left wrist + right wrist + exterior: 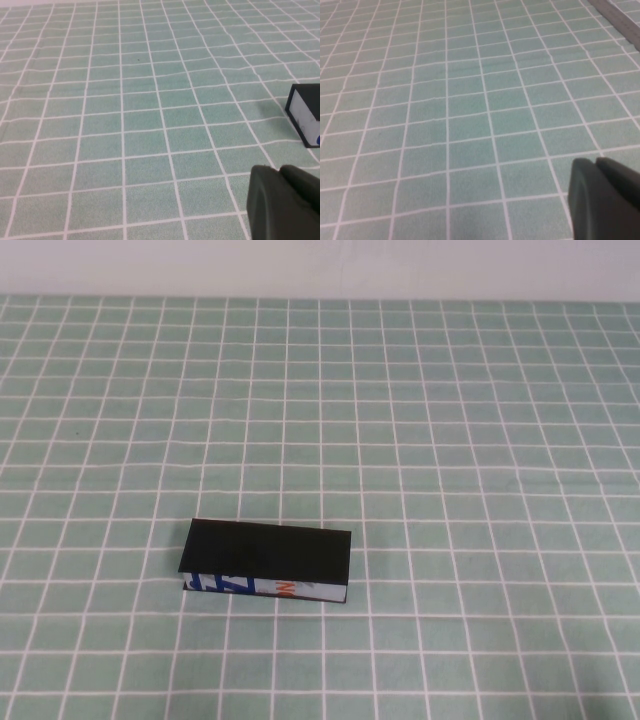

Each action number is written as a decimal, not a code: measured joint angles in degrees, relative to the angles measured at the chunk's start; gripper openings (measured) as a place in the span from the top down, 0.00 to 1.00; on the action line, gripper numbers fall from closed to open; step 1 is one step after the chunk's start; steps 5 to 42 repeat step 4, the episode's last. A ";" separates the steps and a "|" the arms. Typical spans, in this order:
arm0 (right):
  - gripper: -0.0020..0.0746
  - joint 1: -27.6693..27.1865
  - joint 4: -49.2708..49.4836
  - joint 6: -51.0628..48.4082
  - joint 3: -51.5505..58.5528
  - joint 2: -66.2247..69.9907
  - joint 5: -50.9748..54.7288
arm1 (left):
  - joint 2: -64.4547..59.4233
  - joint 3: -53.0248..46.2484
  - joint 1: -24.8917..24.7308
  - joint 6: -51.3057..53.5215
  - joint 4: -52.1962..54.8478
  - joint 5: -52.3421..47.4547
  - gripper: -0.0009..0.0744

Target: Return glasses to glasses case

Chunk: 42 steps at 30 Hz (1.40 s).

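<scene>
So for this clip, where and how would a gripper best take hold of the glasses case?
Probably from above, across its short depth: one finger on the printed white front edge, one on the back edge. The glasses case lies flat and closed on the cloth, long side facing the robot. Left gripper is nearer; right gripper sees only cloth.

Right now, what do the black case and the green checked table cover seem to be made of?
The glasses case, closed: probably stiff card or board, matte black on top, with a white printed front edge and sharp corners. The table cover: seemingly soft cloth, since its white lines ripple slightly. Both are judged by look only. The left gripper and right gripper hover above the cover, touching nothing.
</scene>
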<state>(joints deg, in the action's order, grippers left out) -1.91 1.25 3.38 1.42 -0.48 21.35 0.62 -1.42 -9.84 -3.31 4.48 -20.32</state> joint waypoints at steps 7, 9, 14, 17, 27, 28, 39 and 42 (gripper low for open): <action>0.99 0.00 0.00 0.00 0.00 0.00 0.00 | 0.00 0.00 0.00 0.00 0.00 0.00 0.99; 0.99 0.00 0.00 0.00 0.00 0.00 0.00 | 0.00 0.00 0.00 0.00 0.00 0.00 0.99; 0.99 0.00 0.00 0.00 0.00 0.00 0.00 | 0.00 0.00 0.00 0.00 0.00 0.00 0.99; 0.99 0.00 0.00 0.00 0.00 0.00 0.00 | 0.00 0.00 0.00 0.00 0.00 0.00 0.99; 0.99 0.00 0.00 0.00 0.00 0.00 0.00 | 0.00 0.00 0.00 0.00 0.00 0.00 0.99; 0.99 0.00 0.00 0.00 0.00 0.00 0.00 | 0.00 0.00 0.00 0.00 0.00 0.00 0.99; 0.99 0.00 0.00 0.00 0.00 0.00 0.00 | 0.00 0.00 0.00 0.00 0.00 0.00 0.99; 0.99 0.00 0.00 0.00 0.00 0.00 0.00 | 0.00 0.00 0.00 0.00 0.00 0.00 0.99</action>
